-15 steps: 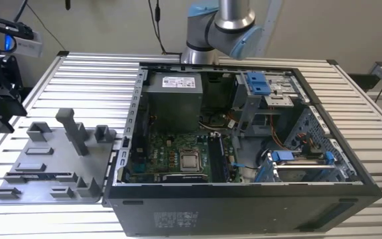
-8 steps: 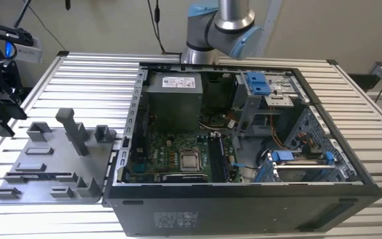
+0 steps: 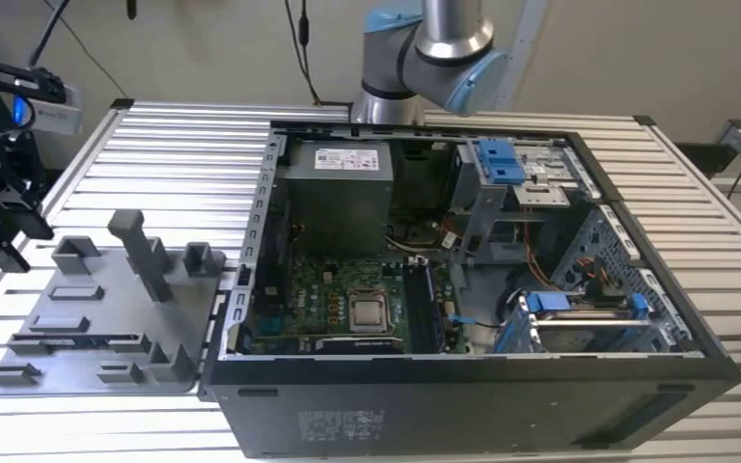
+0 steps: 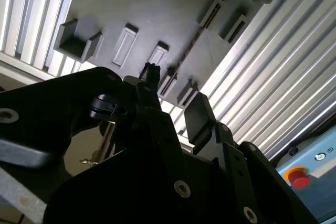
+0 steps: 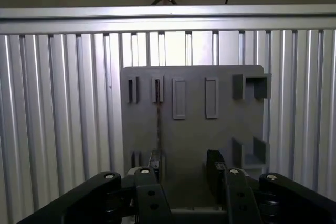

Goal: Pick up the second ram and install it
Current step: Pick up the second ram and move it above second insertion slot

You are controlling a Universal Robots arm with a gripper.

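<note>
**Open gripper above the holder, one finger in line with the stick**

In both wrist views I see the gripper hanging over the grey holder plate with its jaws spread and nothing between them.

The second ram stands on edge in the plate's slots, so from above it reads as a thin dark line. Its long axis runs along the table slats. In the exterior view that means it lies from the view's left to its right, near the front edge of the plate.

My worry is alignment. In the first wrist view one of the fingers sits almost directly in line with the stick rather than to one side of it. As I judge it, coming straight down from here could land that finger on the board's top edge and bend it or lever it out of the slots. A grip far toward one end could also let it tilt, or drag the plate up with it.
</note>
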